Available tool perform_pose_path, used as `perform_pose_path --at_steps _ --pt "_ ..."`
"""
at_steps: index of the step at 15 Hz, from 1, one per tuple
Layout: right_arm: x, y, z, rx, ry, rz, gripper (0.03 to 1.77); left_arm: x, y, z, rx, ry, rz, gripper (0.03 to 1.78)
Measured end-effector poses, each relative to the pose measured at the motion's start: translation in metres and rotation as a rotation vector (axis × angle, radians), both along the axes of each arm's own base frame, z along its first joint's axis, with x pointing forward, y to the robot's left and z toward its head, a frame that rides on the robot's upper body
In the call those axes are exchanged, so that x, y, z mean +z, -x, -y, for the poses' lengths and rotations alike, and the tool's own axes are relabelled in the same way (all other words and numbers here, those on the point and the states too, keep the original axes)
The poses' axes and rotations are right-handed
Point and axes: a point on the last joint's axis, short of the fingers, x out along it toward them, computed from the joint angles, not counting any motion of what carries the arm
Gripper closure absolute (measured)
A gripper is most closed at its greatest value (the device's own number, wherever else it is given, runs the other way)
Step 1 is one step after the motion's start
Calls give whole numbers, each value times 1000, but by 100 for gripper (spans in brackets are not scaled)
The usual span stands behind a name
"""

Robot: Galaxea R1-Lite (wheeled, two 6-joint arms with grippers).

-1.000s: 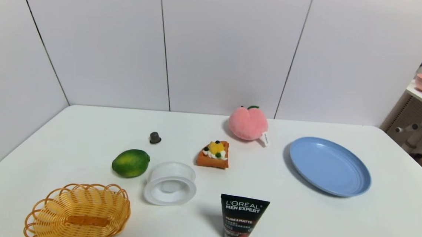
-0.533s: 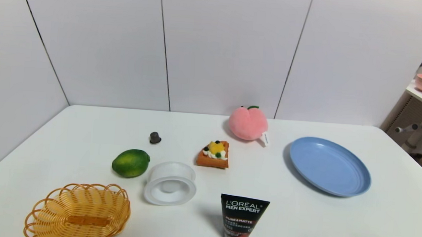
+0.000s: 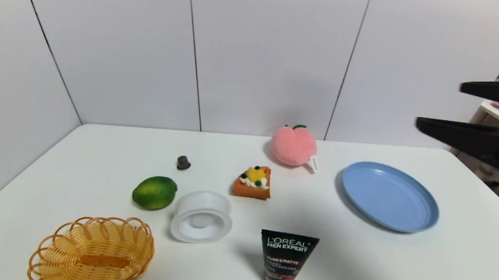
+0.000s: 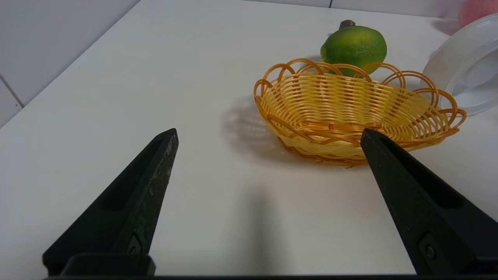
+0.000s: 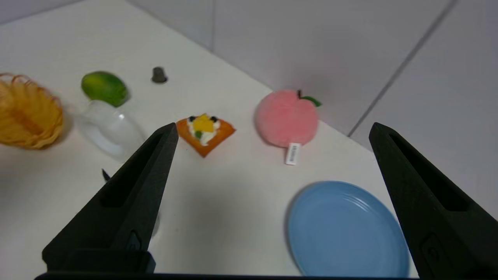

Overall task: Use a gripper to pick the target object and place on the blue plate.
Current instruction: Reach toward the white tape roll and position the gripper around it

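Right gripper [image 3: 443, 104] hangs high at the right edge, above the blue plate [image 3: 389, 196], jaws wide, nothing held. Target tub [image 3: 200, 216] sits on its side betw. lime [image 3: 154, 192] & L'Oreal tube [image 3: 287, 259]. Best come down over the tub's waist, clear of the lime. Left gripper [image 4: 268, 136] parked by the basket [image 4: 352, 112], jaws wide too.

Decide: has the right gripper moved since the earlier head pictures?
Yes. The right gripper, absent earlier, now reaches in from the right edge, above the blue plate.
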Motion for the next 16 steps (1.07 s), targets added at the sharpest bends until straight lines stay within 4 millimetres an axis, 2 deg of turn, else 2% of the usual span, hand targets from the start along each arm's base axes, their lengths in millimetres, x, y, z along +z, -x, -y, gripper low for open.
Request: perform_pose_path --at_steps 4,8,12,16 --pt "-3 -64 -69 148 75 -104 10 0 0 0 0 0 0 12" --pt "-31 -104 -134 246 142 -176 10 0 0 0 0 0 0 12" --pt "-59 -116 -182 334 256 -260 10 0 0 0 0 0 0 12" --pt "-81 -119 -207 411 386 -260 10 0 0 0 0 0 0 12"
